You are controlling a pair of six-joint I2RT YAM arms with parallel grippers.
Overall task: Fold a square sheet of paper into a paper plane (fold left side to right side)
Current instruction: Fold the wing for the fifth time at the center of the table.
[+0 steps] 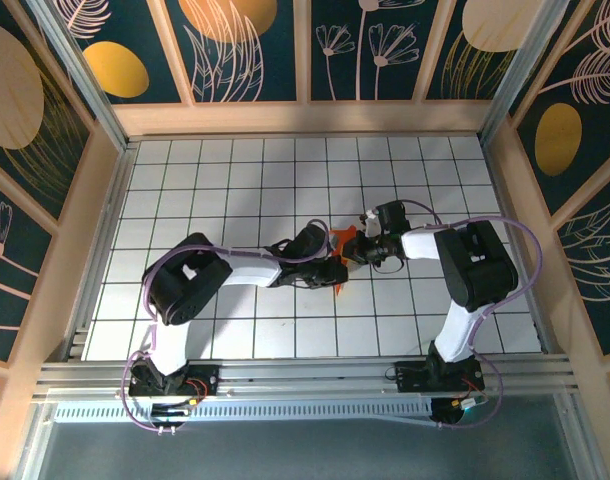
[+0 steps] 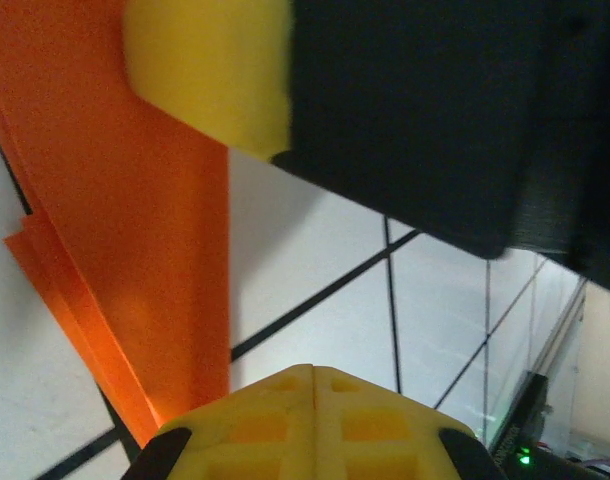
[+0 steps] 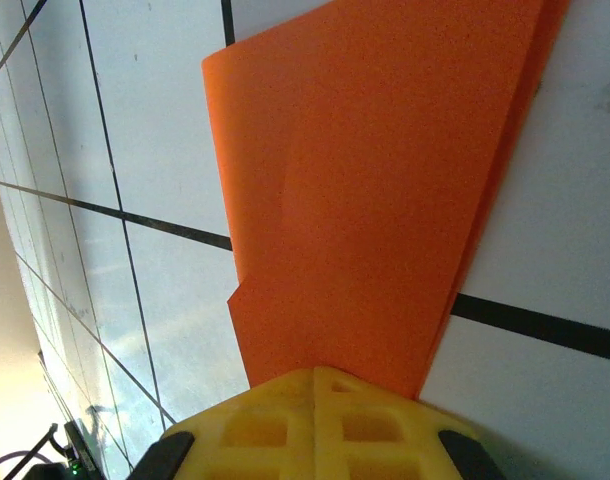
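We see left hand [image 2: 313, 378] and right hand [image 3: 315, 378] closed against light, floppy paper [image 3: 385, 180]; we'd pinch creased edge just ahead.

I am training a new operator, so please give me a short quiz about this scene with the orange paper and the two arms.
1. True or false: the paper is a flat, unfolded square.
2. The left end effector and the right end effector are: A) both open, B) both shut, C) one open and one shut.
3. Fill in: the paper lies on a white table marked with a black ___.
Key: 1 false, its edges show folded layers; 2 B; 3 grid.
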